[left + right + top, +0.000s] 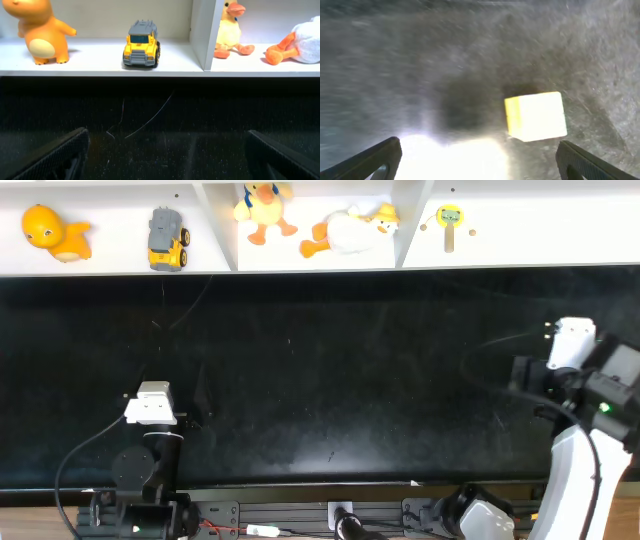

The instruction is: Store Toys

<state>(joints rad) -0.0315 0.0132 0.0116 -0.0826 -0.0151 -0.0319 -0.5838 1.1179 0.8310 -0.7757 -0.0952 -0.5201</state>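
Observation:
A yellow block (536,116) lies on the black mat, just ahead of my right gripper (480,162), which hangs open above it near the table's right edge (570,342). My left gripper (165,157) is open and empty, well above the mat at the near left (150,404), facing the white shelf (100,62). On the shelf stand an orange dinosaur-like toy (57,232) (42,27), a yellow truck (168,238) (142,44), a yellow duck plush (264,210) (230,30), a white duck plush (350,230) (300,40) and a small green-and-yellow toy (450,225).
White dividers (220,225) split the shelf along the far edge into compartments. The black mat (340,370) spreads wide between the arms and the shelf. Cables trail over the mat near the right arm (490,345).

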